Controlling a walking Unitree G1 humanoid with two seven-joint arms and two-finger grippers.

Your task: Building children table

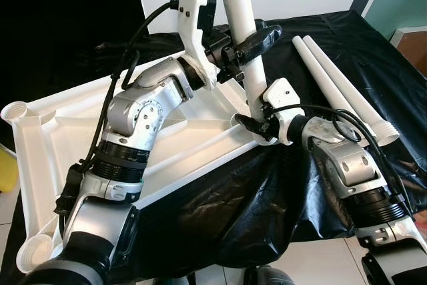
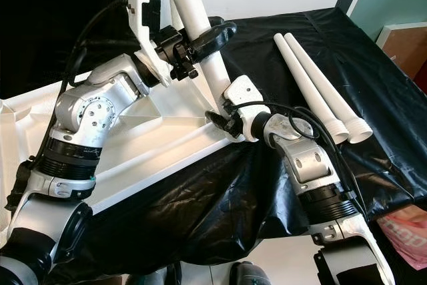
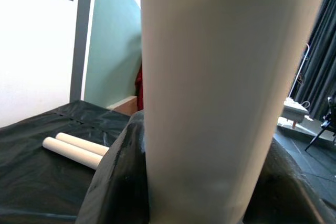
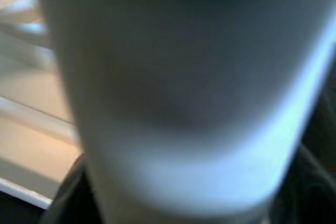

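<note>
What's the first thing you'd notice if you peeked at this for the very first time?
The tall white table leg standing up from a corner of the upside-down white tabletop, with both robot arms hugging it. The left gripper clamps it higher up and the right gripper holds it down near its base. Next you'd spot two spare white legs lying side by side on the black cloth to the right.

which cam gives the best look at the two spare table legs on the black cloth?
Right eye view: both spare legs show whole, lying side by side on the black cloth. Left eye view shows them too. Left wrist view catches only their ends; right wrist view none.
</note>
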